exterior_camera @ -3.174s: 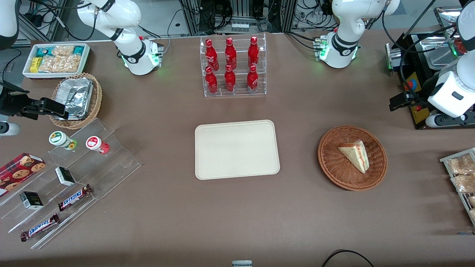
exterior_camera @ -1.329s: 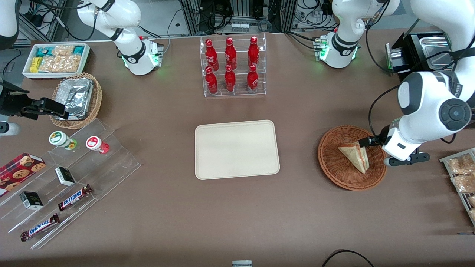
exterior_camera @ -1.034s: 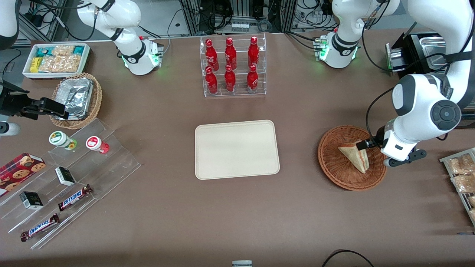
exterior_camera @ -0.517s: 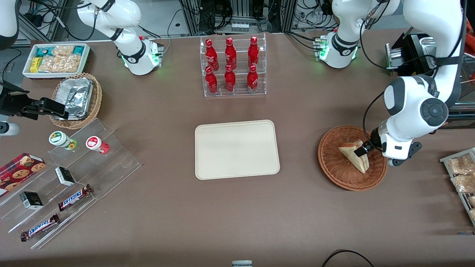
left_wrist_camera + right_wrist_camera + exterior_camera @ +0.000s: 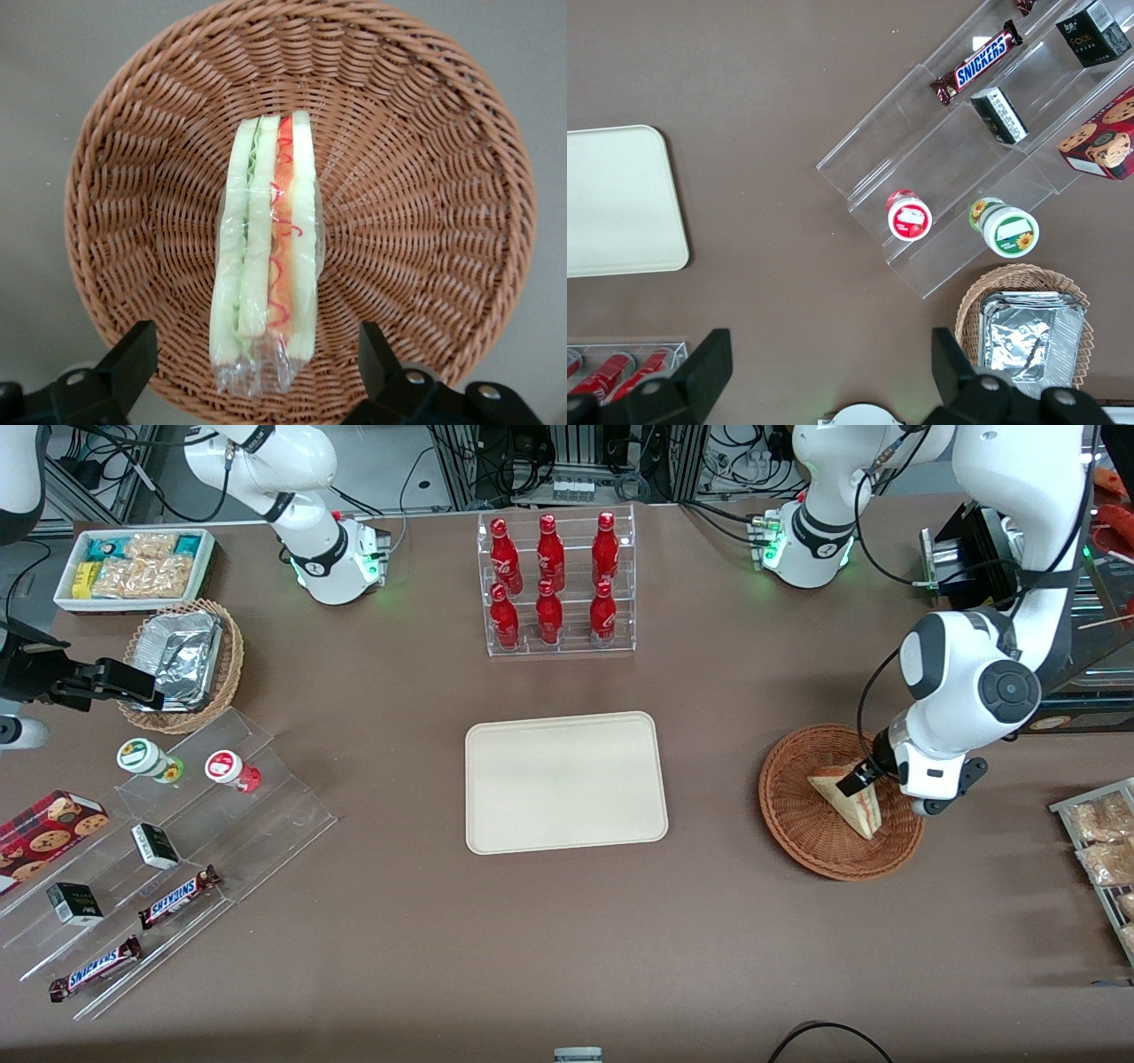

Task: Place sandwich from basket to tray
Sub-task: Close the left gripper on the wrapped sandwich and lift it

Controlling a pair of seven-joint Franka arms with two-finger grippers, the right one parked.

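Six red bottles [image 5: 553, 583] stand in a clear rack [image 5: 559, 642].

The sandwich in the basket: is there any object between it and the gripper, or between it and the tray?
Nothing visible blocks either path. The gripper hangs open directly over the sandwich in the basket, with only air between. From basket to tray, the front view shows only bare brown table.

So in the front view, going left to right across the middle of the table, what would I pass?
Foil-filled basket → tray → reddish basket → sandwich, with the gripper, fingers open, over it.
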